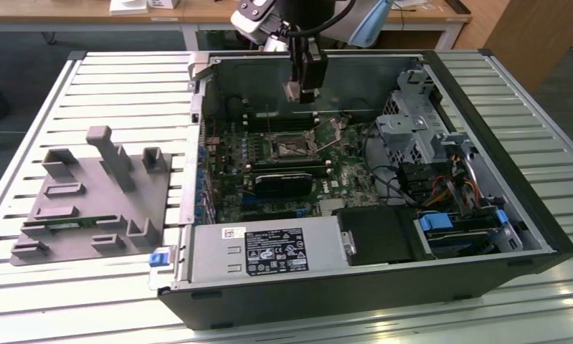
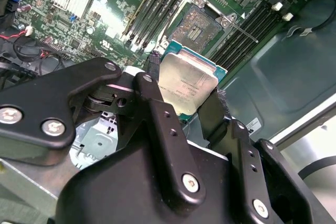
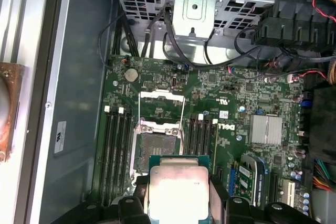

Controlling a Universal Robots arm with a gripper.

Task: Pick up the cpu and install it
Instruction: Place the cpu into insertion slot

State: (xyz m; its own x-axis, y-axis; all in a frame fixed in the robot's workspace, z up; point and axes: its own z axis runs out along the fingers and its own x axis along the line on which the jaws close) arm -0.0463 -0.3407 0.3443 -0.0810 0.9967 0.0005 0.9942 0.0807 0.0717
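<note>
While I hang inside the open case [image 1: 363, 294], my gripper [image 1: 302, 92] has the cpu [image 2: 189, 82] clamped. Fingers [image 2: 160, 119]: closed partway and stopped by the chip's width, with one black pad on each of two opposite edges. Nothing else is in the grip.

Cpu: silver top visible in both wrist views, with a thin green rim around it. It is held in the air above the motherboard [image 3: 236, 103] and touches only my fingers. It is not seated.

Socket [image 3: 157, 148]: contact field uncovered, with a metal frame around it. In the first wrist view, memory slots [image 3: 115, 145] run along both of its sides. In the second wrist view the socket lies just beyond the chip's far edge. In the exterior view it sits mid-board, below my gripper and apart from it.

Board: a finned silver heatsink [image 3: 266, 129] stands well to one side of the socket, past the second bank of slots.

Case: lies on its side, open face up, on the slatted worktop [image 1: 123, 86]. It reaches from the middle to the edge at the exterior view's right. A grey power supply [image 1: 267, 251] runs along its near wall. A drive cage [image 1: 406, 129] with coloured cables fills the side at the exterior view's right.

A grey fixture [image 1: 85, 208] with upright posts lies beside the case, near the worktop's edge at the exterior view's left.
</note>
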